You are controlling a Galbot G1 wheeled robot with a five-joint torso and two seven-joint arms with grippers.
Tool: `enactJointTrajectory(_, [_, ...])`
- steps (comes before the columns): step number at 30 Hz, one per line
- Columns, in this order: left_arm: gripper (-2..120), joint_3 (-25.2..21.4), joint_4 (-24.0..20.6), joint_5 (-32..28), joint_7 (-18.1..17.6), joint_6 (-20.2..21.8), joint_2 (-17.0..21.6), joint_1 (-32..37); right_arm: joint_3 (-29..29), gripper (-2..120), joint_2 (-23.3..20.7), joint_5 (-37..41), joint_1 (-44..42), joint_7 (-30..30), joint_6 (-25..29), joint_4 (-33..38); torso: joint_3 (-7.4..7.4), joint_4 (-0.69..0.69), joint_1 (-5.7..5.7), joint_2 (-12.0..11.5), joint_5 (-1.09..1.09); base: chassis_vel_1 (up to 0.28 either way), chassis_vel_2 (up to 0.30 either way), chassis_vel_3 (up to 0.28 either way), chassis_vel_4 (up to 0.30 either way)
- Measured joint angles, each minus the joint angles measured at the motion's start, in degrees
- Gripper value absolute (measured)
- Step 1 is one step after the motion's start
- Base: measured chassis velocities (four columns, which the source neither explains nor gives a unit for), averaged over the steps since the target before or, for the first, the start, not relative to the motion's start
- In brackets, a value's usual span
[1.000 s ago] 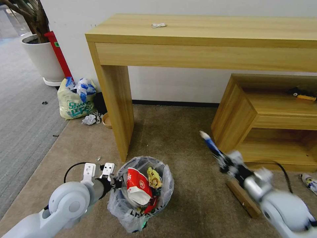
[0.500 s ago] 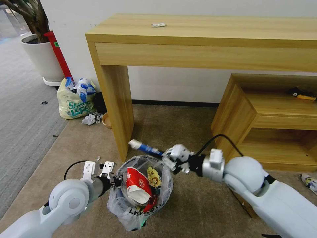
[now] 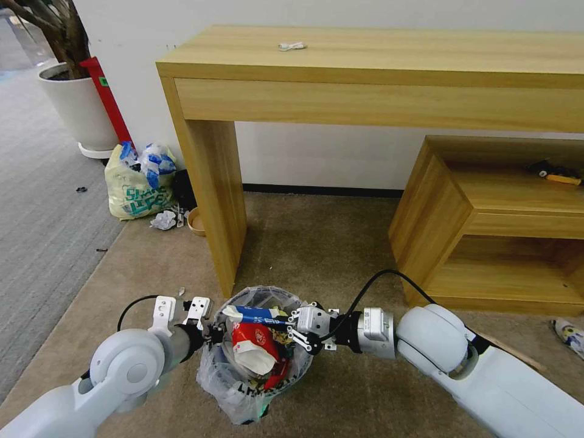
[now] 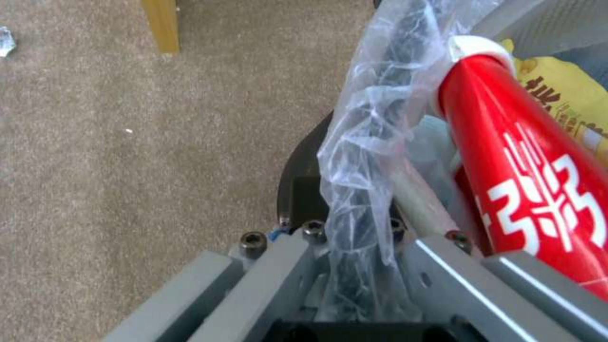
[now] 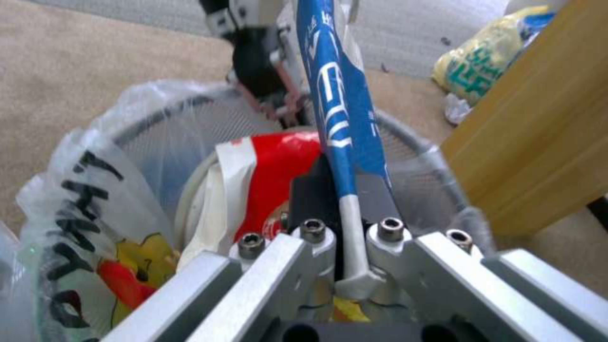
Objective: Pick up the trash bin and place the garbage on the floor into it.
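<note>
The trash bin (image 3: pixel 243 398), black with a crinkly clear liner, stands on the beige floor (image 3: pixel 328 243) in front of me. It holds a red and white paper cup (image 3: pixel 252 344) and yellow wrappers. My left gripper (image 3: pixel 214 333) is shut on the bin's near-left rim and liner; in the left wrist view the liner (image 4: pixel 364 142) runs between the jaws of the left gripper (image 4: pixel 355 228). My right gripper (image 3: pixel 298 328) is shut on a flat blue and white tube (image 3: pixel 255 314), held over the bin's mouth. The right wrist view shows the tube (image 5: pixel 336 109) clamped in the right gripper (image 5: pixel 345 190).
A plastic bottle (image 3: pixel 569 333) lies on the carpet at the far right, a flat brown piece (image 3: pixel 511 353) behind my right arm. The desk leg (image 3: pixel 213 194) stands just behind the bin, a low shelf (image 3: pixel 486 231) at right. A yellowish tied bag (image 3: pixel 137 182) and plant pot (image 3: pixel 79 106) sit far left.
My right arm swung from the right side over to the bin with the blue tube, bringing it over the bin's mouth. The left arm and bin stayed put.
</note>
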Motion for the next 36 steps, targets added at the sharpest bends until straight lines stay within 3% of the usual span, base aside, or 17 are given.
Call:
enactJointTrajectory(6, [0,-0.1,0.0,0.0,0.0,0.0,0.0,-0.1,-1.1,3,0.4,-1.1,-0.2,1.0,-0.1,-1.0,0.00,0.00,0.00,0.0,0.00,0.000,0.000,0.000,0.000])
enactJointTrajectory(11, [0,-0.4,-0.3,0.1,0.0,0.0,-0.2,0.2,-1.3,26,-0.1,-1.2,-1.1,3.2,1.4,-1.6,0.00,0.00,0.00,0.0,0.00,0.000,0.000,0.000,0.000])
enactJointTrajectory(15, [0,-0.4,-0.3,0.2,0.0,0.0,-0.2,0.3,-1.1,36,-0.3,-0.5,-1.3,4.2,1.5,-1.3,0.00,0.00,0.00,0.0,0.00,0.000,0.000,0.000,0.000])
enactJointTrajectory(29, [0,-0.7,0.1,0.3,0.0,0.0,-0.4,0.5,6.9,92,-3.3,3.0,-6.2,6.4,1.5,3.7,0.00,0.00,0.00,0.0,0.00,0.000,0.000,0.000,0.000])
enactJointTrajectory(33, [0,-1.0,0.0,0.4,-0.2,0.0,-0.5,0.9,9.7,99,-3.1,4.8,-7.5,8.8,1.5,4.4,0.00,0.00,0.00,0.0,0.00,0.000,0.000,0.000,0.000])
enactJointTrajectory(36, [0,-1.3,-0.3,0.4,-0.4,0.0,-0.6,1.3,11.5,100,-2.4,8.3,-9.3,14.9,1.3,4.9,-0.01,0.00,0.00,0.0,0.00,0.000,0.000,0.000,0.000])
